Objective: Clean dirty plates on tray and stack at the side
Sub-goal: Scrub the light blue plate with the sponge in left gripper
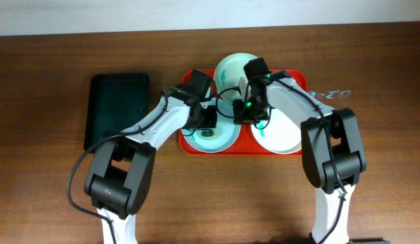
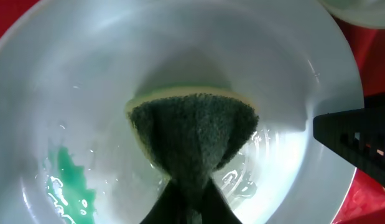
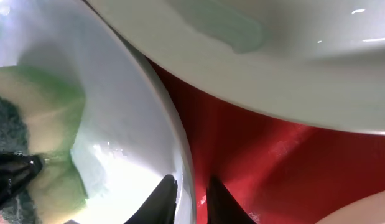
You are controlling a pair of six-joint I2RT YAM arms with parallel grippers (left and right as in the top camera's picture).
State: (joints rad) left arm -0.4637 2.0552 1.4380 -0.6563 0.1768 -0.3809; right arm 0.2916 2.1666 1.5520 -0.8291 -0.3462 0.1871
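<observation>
Left gripper (image 2: 191,210) clamps a sponge (image 2: 192,134), pressed into the near-left plate (image 2: 180,43) beside a teal smear (image 2: 68,183). Right gripper (image 3: 191,200) pinches that plate's rim, a hold only its wrist view reveals. Overhead shows the red tray (image 1: 245,148) mid-table, also carrying a far plate (image 1: 230,68) and a near-right white plate (image 1: 284,135). Table scribble (image 1: 332,93) right of it: unreadable.
</observation>
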